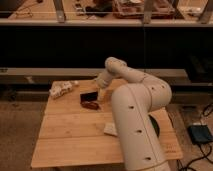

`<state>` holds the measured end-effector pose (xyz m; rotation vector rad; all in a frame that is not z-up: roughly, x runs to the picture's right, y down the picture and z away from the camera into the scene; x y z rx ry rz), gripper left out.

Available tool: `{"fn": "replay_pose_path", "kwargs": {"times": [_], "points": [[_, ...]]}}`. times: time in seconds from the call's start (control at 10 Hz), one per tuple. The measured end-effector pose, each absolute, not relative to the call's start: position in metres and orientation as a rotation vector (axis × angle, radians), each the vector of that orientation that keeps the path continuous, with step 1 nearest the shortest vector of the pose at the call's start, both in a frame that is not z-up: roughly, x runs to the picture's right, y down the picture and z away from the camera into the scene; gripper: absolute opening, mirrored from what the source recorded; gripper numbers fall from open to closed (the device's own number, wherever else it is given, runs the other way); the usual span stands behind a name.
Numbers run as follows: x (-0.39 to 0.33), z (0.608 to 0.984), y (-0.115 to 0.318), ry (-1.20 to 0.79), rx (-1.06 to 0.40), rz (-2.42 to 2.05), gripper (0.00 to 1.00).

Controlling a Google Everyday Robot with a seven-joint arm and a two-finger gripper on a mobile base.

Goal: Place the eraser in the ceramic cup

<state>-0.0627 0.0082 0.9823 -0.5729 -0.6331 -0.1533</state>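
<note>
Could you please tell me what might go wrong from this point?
The end effector sits close beside the eraser, and the reddish-brown oblong lies right next to the eraser, so a grasp could catch or shove that instead. No cup shows in this view; the arm may hide it, making placement uncertain.

- My gripper [101, 90] hangs over the far middle of the tabletop [65, 145], with the eraser [89, 96] just beside it at 8 o'clock.
- The reddish-brown oblong [91, 105] lies close against the eraser's near side.
- At 9 o'clock a whitish cluster [61, 89] sits well apart, with bare boards between.
- My own arm [137, 115] walls off 3 to 5 o'clock.
- At 6 o'clock the pale pad [110, 129] lies by the arm, and the boards to its left are open.
</note>
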Motion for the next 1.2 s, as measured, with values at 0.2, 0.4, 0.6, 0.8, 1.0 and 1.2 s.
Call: {"fn": "replay_pose_path", "kwargs": {"times": [0.2,0.4,0.6,0.8,1.0,1.2], "points": [[-0.061,0.987,0.014,-0.642,-0.578,-0.162,0.75],[-0.061,0.990,0.017,-0.648,-0.584,-0.165,0.58],[-0.059,0.994,0.021,-0.652,-0.593,-0.165,0.35],[-0.058,0.996,0.022,-0.656,-0.597,-0.161,0.16],[-0.064,0.985,0.015,-0.698,-0.601,-0.144,0.01],[-0.071,0.952,-0.007,-0.778,-0.603,-0.117,0.00]]}}
